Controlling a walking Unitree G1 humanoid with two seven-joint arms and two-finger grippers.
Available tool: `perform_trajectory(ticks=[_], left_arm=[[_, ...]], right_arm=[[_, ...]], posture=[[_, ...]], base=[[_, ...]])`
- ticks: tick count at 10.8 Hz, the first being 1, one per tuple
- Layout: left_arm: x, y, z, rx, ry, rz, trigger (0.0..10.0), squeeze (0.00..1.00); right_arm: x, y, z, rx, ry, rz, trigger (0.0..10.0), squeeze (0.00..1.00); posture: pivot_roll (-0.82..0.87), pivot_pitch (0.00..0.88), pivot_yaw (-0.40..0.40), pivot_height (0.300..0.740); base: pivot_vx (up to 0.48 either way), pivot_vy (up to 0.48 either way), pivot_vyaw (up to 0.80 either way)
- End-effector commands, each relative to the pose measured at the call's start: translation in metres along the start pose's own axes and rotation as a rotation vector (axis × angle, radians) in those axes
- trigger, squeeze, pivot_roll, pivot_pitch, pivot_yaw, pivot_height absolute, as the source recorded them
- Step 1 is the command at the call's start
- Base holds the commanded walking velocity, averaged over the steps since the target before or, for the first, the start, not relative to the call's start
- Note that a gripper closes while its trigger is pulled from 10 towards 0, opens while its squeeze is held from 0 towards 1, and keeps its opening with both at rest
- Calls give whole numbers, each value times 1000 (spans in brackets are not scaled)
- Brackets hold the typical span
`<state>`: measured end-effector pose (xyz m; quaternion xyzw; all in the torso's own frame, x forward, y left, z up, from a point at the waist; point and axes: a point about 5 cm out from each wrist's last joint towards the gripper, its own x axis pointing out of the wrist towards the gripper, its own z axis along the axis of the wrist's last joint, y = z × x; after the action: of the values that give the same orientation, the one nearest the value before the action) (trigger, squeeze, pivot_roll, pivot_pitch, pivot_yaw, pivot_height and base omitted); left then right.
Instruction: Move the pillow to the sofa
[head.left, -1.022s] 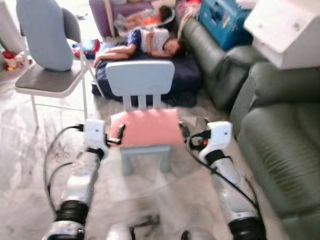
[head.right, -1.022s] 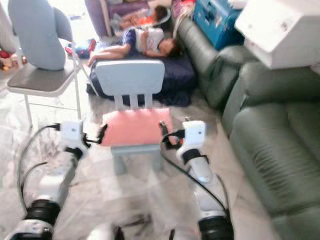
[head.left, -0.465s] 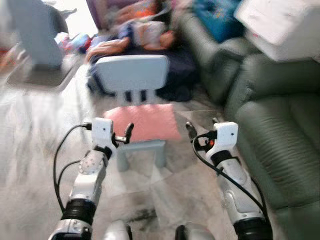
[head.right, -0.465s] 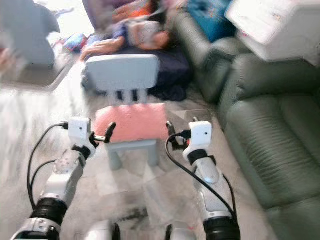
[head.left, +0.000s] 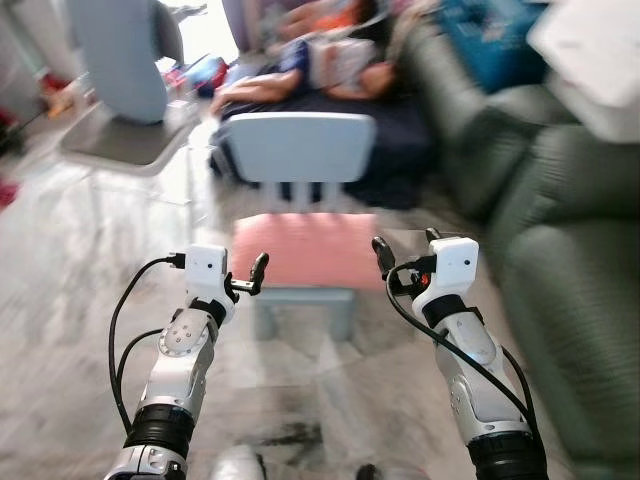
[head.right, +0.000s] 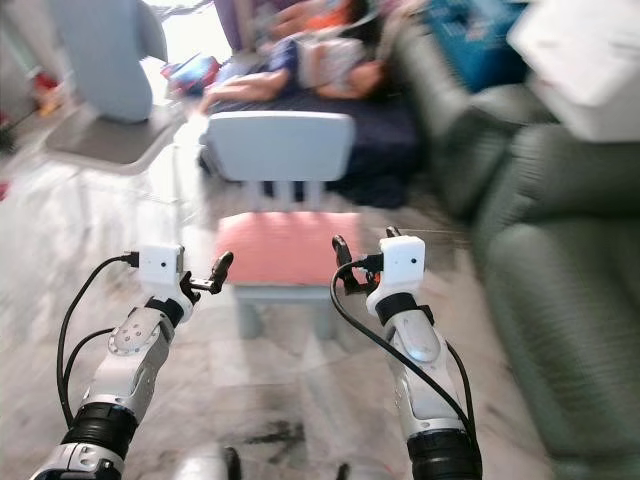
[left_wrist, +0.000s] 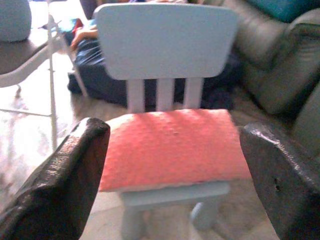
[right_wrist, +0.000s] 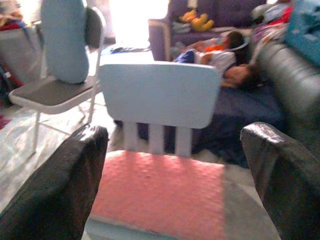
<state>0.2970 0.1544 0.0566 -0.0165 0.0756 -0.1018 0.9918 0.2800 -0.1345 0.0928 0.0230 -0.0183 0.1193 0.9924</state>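
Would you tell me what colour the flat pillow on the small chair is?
Pink flat pillow, clearest in the left wrist view.

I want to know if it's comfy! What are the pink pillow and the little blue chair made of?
The pink pillow looks like soft fabric with a bumpy, quilted surface, so probably cloth over padding. The little blue chair looks like hard matte plastic: smooth, one even colour, with rounded moulded edges and slats. So it seems a soft top on a hard seat.
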Motion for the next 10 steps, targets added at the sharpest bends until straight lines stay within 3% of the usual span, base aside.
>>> perform_trajectory(ticks=[1, 5, 9, 10], left_arm=[[1, 1, 2, 1, -4, -3, 10000, 0], [5, -5, 2, -7, -6, -17, 10000, 0], [3, -7, -1, -9, 5, -12, 10000, 0], [3, -6, -3, -15, 21, -2, 10000, 0]], right_arm=[[0, 2, 2, 2, -1, 14, 10000, 0], [0, 3, -1, -7, 23, 33, 10000, 0], [-1, 5, -4, -13, 44, 46, 10000, 0], [-2, 5, -6, -15, 52, 52, 10000, 0]], posture=[[-79, 93, -15, 740], [-86, 93, -23, 740], [-89, 100, -27, 740], [-89, 101, -27, 740]], base=[[416, 0, 0], [419, 60, 0], [396, 262, 0], [0, 435, 0]])
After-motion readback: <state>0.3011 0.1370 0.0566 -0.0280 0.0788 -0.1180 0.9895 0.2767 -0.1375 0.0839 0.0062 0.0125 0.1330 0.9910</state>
